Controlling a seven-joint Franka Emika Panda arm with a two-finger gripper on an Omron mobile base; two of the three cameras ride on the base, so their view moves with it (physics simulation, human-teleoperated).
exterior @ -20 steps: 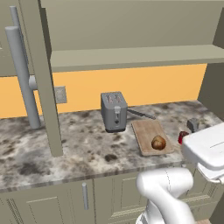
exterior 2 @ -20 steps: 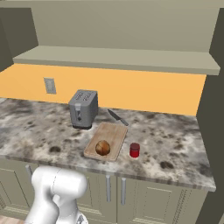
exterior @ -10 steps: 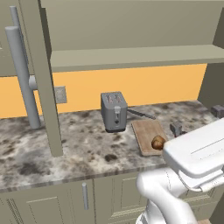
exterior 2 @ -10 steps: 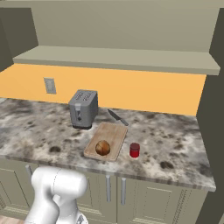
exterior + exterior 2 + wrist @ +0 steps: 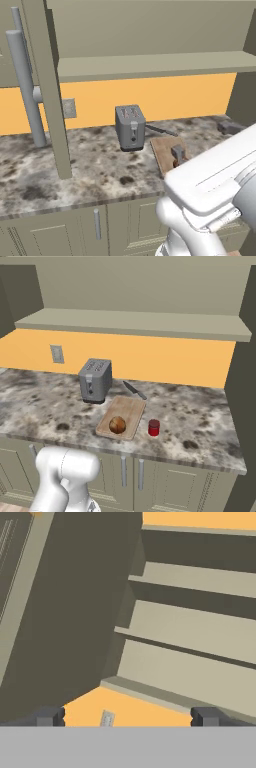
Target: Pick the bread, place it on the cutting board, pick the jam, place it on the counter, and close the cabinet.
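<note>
In the right base view the brown bread [image 5: 117, 424] lies on the wooden cutting board [image 5: 131, 407]. The red jam [image 5: 154, 427] stands on the counter [image 5: 200, 421] just right of the board. The cabinet [image 5: 135, 321] above is open; its door [image 5: 50, 90] juts out over the counter with a long bar handle [image 5: 22, 85]. My gripper [image 5: 203, 140] hovers in front of the counter, fingers wide apart and empty. The hand view has the gripper [image 5: 127, 717] open, facing the cabinet shelves [image 5: 190, 627]. My arm hides bread and jam in the left base view.
A grey toaster [image 5: 95, 379] stands behind the board, with a knife [image 5: 135, 390] lying to its right. A wall outlet [image 5: 57, 353] sits on the orange backsplash. Low cabinets with short handles [image 5: 124, 471] run under the counter.
In the left base view my arm has risen and swung left, now covering the bread and jam. The gripper stays open. Bread, jam and board have not moved.
</note>
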